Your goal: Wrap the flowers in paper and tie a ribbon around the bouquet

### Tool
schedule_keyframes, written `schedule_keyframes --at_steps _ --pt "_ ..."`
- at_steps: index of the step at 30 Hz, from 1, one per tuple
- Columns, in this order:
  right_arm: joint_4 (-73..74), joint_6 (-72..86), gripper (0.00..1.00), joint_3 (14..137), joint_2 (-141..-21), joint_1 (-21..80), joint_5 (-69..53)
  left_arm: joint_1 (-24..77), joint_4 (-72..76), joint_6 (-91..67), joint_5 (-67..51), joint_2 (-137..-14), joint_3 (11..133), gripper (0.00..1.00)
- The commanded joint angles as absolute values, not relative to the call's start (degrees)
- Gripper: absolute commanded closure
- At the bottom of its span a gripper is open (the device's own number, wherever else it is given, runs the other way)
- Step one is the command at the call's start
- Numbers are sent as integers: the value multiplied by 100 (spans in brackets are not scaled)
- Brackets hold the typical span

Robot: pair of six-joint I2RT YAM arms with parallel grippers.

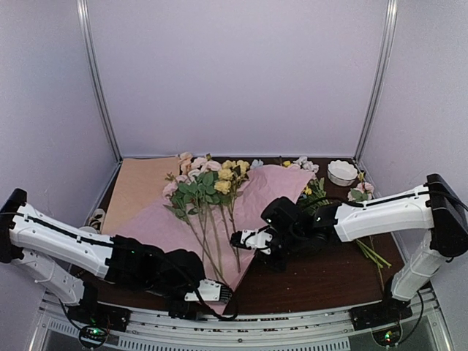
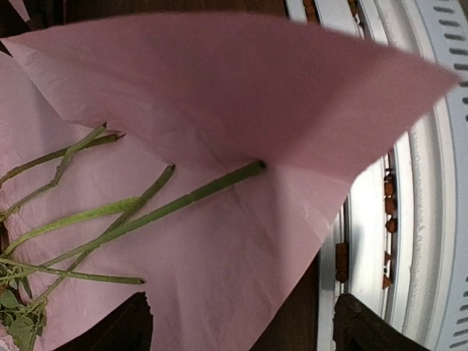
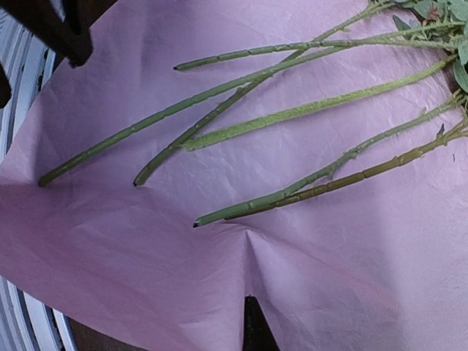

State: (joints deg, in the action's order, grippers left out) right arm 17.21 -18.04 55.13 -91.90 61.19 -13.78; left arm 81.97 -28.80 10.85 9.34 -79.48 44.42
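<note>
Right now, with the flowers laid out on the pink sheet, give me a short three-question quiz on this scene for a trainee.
1. True or false: the flowers lie on the paper with their stems pointing toward the robot.
2. The left gripper stands open; the right gripper is: A open, B shut on the paper, C shut on a stem.
3. What lies just left of the paper?
Key: 1 true; 2 B; 3 a tan paper sheet.

stems (image 1: 212, 245) across paper (image 1: 150, 225), tabletop (image 1: 325, 281) open near-right — passable
</note>
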Motion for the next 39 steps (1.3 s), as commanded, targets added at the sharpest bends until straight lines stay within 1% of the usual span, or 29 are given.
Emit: schedule_keyframes --at_steps 1,3,6,10,13,16,18,21,25,26,28,29,30,33,36,37,39 --pt "1711 -971 100 5559 -9277 5742 -1882 8226 -2022 625 557 -7307 4452 10" --pt "1550 -717 100 5464 -9281 5682 -2017 8227 -1824 337 574 -7071 4358 8" --pt "1335 -449 100 5407 -9320 5668 -2055 8222 -1500 243 259 -7021 4339 7" --pt "1266 -95 100 5438 -9395 5637 -1770 8225 -1848 182 -92 -7657 4957 7" --pt "1144 249 100 5412 -9404 5608 -1757 8227 -1847 -190 -202 -7795 5053 7" --pt "1015 513 100 5344 -9400 5605 -1788 8227 -1533 -1133 467 -7869 4977 5" --pt "933 589 100 5237 -9369 5599 -1765 8224 -1561 -1372 490 -8232 5128 6" --pt "776 644 100 5027 -9259 5611 -1709 8224 -2029 -1803 778 -8754 5538 7" --pt "660 744 100 4832 -9154 5616 -1719 8227 -1704 -1972 724 -8931 5574 9" --pt "661 747 100 4811 -9140 5611 -1731 8227 -1694 -1937 695 -8991 5636 11" --pt "641 738 100 4752 -9092 5612 -1723 8227 -1792 -1841 643 -9157 5830 18" --pt "616 733 100 4709 -9052 5608 -1718 8222 -1871 -1818 630 -9201 5896 24" --pt "578 735 100 4674 -9002 5607 -1727 8226 -1913 -1799 625 -9228 5957 32" --pt "511 730 99 4608 -8873 5606 -1802 8226 -1921 -1776 690 -9182 5961 60" --pt "599 751 89 4603 -8705 5603 -1941 8227 -1824 -1657 750 -9166 5955 94" --pt "670 744 85 4611 -8607 5588 -2028 8225 -1812 -1614 775 -9167 5971 100" --pt "894 764 75 4631 -8373 5510 -2205 8224 -1817 -1527 847 -9171 5989 100"
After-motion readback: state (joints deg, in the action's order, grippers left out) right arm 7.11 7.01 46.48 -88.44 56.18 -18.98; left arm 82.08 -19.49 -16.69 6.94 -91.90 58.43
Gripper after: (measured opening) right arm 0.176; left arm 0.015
